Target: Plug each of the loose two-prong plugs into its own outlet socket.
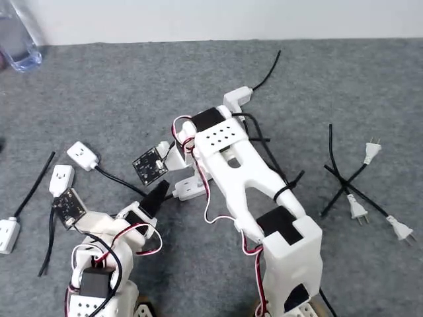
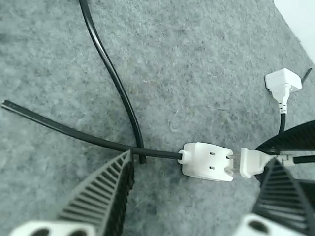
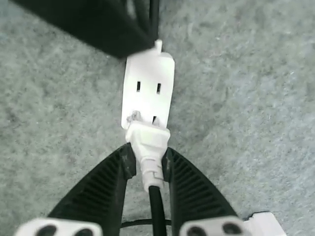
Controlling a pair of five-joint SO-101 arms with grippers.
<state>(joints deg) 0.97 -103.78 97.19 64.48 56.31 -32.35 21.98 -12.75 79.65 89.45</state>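
White two-prong plug [image 3: 146,140], clamped at its neck in my right pincer [image 3: 147,160], whose fingers were narrowed tight around it. Just ahead of that pincer's tips a white socket [image 3: 147,88] lay flat on the grey mat [image 3: 256,98]. The plug's face met the socket's near end. From my left wrist camera a sliver of prong showed between the two, so I judged the plug started but not pushed home.

My left pincer [image 2: 201,160] stood wide, one finger off each end of that socket and plug, gripping nothing. One tip touched the socket's black cord [image 2: 74,132].

Farther from the left pincer, out past the plug end, sat a joined pair [image 2: 282,81]: another white socket with a plug seated in it, which I took as finished.

Well apart from both pincers, on the far side of the right arm, three loose plugs [image 1: 373,150] [image 1: 357,210] [image 1: 402,230] lay with their cords crossed. Near the left pincer, on the side away from the right one, three free sockets [image 1: 82,155] [image 1: 61,178] [image 1: 8,234] waited.

My reading: one pair done, one partly in, three to go.
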